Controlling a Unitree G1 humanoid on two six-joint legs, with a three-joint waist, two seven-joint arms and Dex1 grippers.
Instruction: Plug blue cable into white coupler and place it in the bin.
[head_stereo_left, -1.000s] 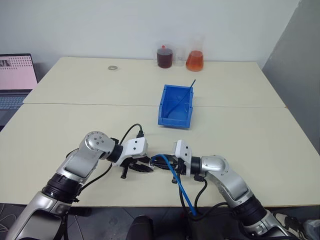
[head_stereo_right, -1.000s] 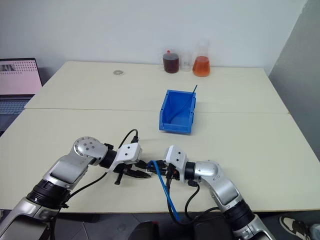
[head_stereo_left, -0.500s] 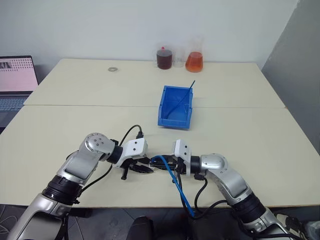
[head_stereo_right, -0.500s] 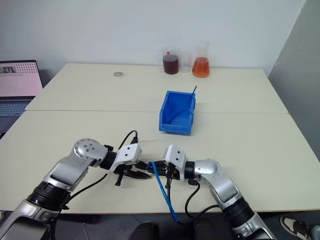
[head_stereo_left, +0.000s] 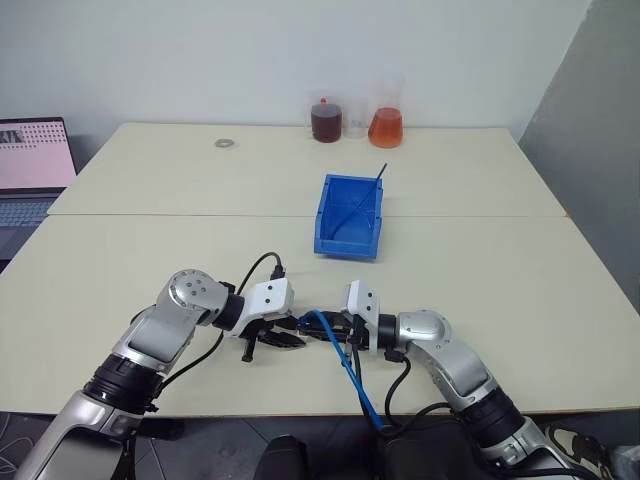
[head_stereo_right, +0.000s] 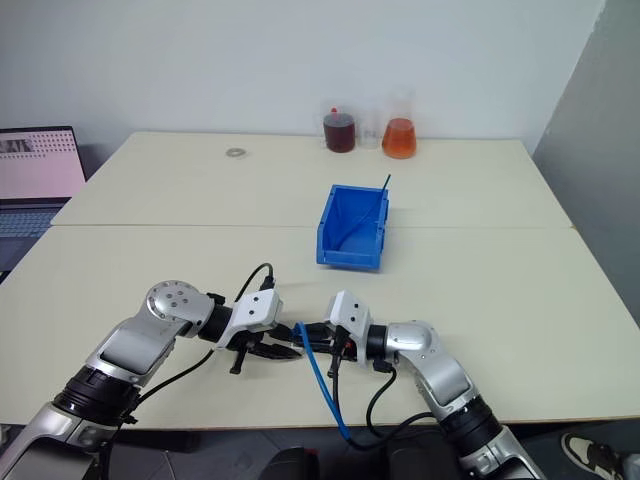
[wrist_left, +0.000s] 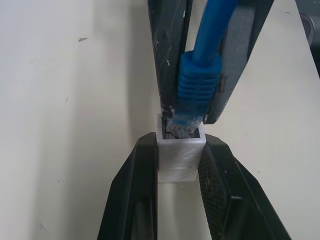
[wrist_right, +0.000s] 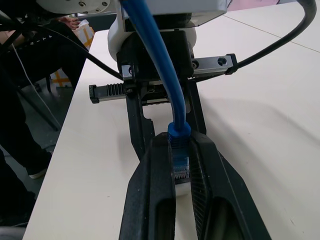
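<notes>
Two grippers meet nose to nose: we see the left gripper (wrist_left: 177, 192) pinching the white coupler (wrist_left: 178, 155), the right gripper (wrist_right: 181, 187) pinching the blue cable (wrist_left: 196, 90), plug entering along the socket axis, the bin (head_stereo_left: 348, 214) well beyond.

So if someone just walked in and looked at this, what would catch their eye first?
Probably the two grippers meeting at the table's near edge: the left gripper clamps the white coupler while the right gripper pushes the blue cable plug into its socket. Next, the bright blue bin mid-table, and the flasks of red and orange liquid at the far edge.
</notes>
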